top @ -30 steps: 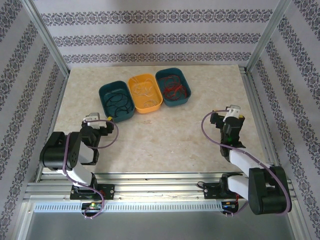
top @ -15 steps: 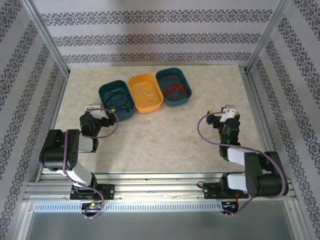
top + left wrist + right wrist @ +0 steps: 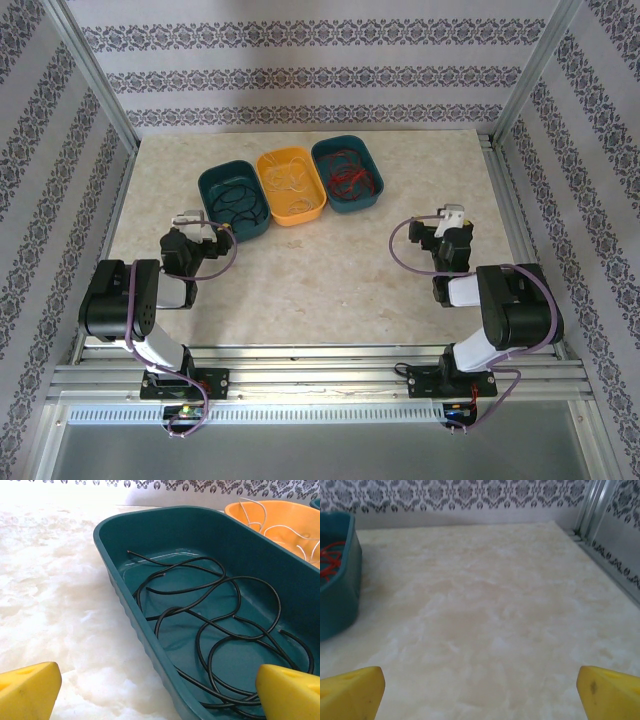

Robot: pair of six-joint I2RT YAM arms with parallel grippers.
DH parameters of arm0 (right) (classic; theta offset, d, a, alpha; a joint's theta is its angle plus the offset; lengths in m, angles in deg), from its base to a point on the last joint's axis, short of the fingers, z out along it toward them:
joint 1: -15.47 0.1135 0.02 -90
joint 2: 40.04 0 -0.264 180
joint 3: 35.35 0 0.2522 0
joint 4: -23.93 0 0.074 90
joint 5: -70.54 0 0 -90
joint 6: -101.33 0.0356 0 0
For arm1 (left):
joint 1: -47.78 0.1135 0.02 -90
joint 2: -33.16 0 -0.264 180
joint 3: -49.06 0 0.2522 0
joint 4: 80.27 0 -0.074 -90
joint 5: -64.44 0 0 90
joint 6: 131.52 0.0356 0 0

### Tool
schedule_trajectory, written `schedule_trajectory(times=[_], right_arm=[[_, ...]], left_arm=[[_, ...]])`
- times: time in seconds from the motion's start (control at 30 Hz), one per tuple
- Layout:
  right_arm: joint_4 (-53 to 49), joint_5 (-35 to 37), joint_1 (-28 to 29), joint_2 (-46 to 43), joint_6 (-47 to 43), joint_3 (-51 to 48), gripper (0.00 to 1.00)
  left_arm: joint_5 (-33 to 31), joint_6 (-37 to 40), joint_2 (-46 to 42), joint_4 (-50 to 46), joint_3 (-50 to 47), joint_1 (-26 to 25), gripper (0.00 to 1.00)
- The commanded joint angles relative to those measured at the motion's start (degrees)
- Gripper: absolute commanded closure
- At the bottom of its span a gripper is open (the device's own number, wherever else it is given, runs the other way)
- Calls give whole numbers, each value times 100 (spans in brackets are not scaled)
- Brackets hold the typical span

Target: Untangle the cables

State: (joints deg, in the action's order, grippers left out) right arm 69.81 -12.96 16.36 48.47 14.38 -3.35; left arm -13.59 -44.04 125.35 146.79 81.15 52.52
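Observation:
The cables lie sorted in three oval trays at the back of the table. Black cables coil loosely in the left teal tray. White cables rest in the orange tray. Red cables fill the right teal tray. My left gripper is open and empty, low at the near rim of the left teal tray. The right gripper hangs open and empty over bare table, to the right of the red cables' tray.
Lilac arm cables loop beside each wrist. A metal frame rail and patterned walls bound the table on the right and back. Bare marble-look tabletop stretches between the two arms and the trays.
My left gripper has crept forward to the left teal tray. The right arm has folded in, bringing its gripper slightly left and farther back. Both stay open.

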Motion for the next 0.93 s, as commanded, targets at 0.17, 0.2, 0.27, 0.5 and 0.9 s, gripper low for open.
schedule_trajectory(times=[0.17,0.2,0.27,0.5,0.9], right_arm=[[-44,-1995,-251,-3,-256,89,2],[-82,-1945,-249,-13,-241,106,2],[-128,-1656,-247,-1,-138,110,2],[-154,-982,-250,-18,79,110,2],[-154,-972,-250,-20,82,110,2]], left_arm=[[134,76,-73,-149,135,25,1],[147,77,-76,-149,132,20,1],[224,101,-77,-148,131,23,1],[291,138,-73,-235,183,20,1],[289,138,-74,-263,191,26,1]])
